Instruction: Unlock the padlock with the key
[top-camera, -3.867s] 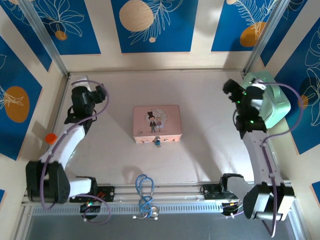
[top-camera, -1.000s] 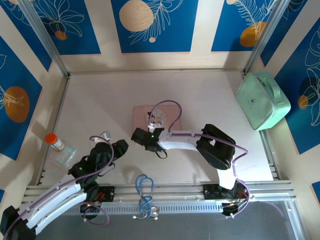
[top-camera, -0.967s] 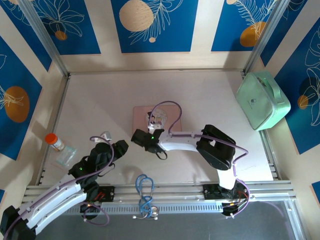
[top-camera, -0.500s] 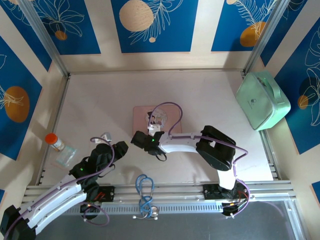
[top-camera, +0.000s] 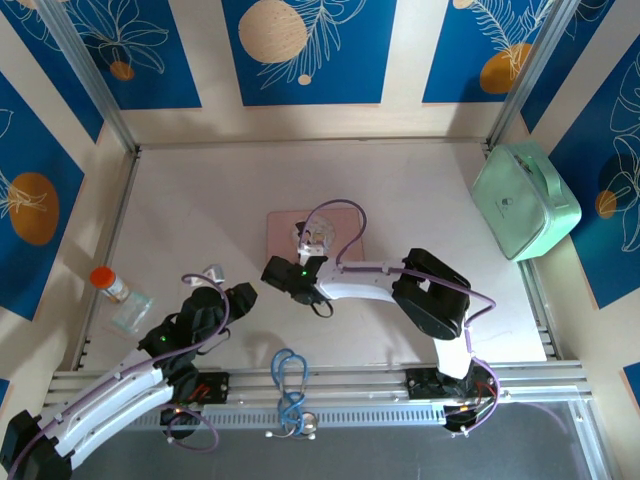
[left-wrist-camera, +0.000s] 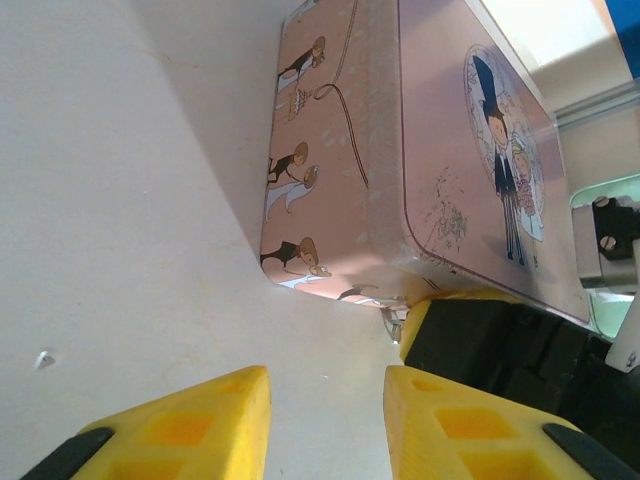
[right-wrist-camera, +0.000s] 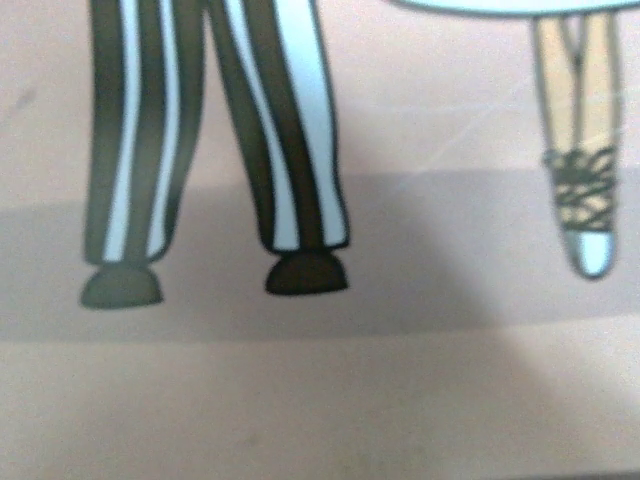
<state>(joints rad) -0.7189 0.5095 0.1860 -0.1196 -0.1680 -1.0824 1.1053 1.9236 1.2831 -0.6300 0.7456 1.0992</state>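
The left gripper (left-wrist-camera: 325, 400) is seen parted and empty, a pink rectangular tin (left-wrist-camera: 440, 150) just ahead. The right gripper (top-camera: 284, 276) is set at the tin's front edge; its state cannot be told. The small blue padlock, hidden beneath it, is judged light, rigid and slippery, best held by its body.

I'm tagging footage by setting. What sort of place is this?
Probably a lab robot test cell, not a home: a white table boxed in by printed blue wall panels, with an aluminium rail along the near edge where the left arm and right arm are mounted.
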